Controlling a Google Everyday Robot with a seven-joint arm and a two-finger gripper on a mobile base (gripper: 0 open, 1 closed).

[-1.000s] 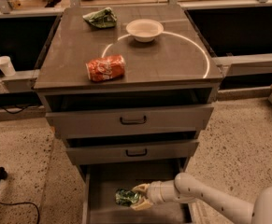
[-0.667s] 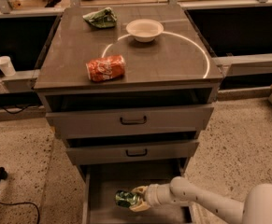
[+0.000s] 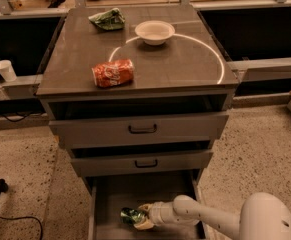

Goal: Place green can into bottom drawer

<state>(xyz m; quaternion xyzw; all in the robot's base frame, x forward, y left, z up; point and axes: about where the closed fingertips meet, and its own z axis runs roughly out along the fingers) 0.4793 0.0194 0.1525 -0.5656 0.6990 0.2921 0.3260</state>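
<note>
Change over the last second: the gripper (image 3: 142, 217) has sunk a little and slid slightly toward the left wall of the bottom drawer (image 3: 130, 191), carrying the green can (image 3: 131, 216) with it. The arm (image 3: 205, 218) now comes in lower over the drawer's right front corner.

The move is small, more a settling than a transfer. The can was already inside the drawer a second ago and is now closer to the drawer floor.

Tool state: the two pale fingers (image 3: 145, 226) sit narrow, one on each side of the can, clamped on it. No gap shows between pads and can.

Can location: inside the open bottom drawer, in its front half, roughly centre and slightly toward the left wall. Whether it touches the drawer floor cannot be told.

Orientation: the can lies on its side, not upright. Its long axis runs roughly across the drawer, wall to wall. The free end points at the left wall and the other end is buried between the fingers.

Task read: placement looks nearly done, and release and withdrawal are likely what remain.
</note>
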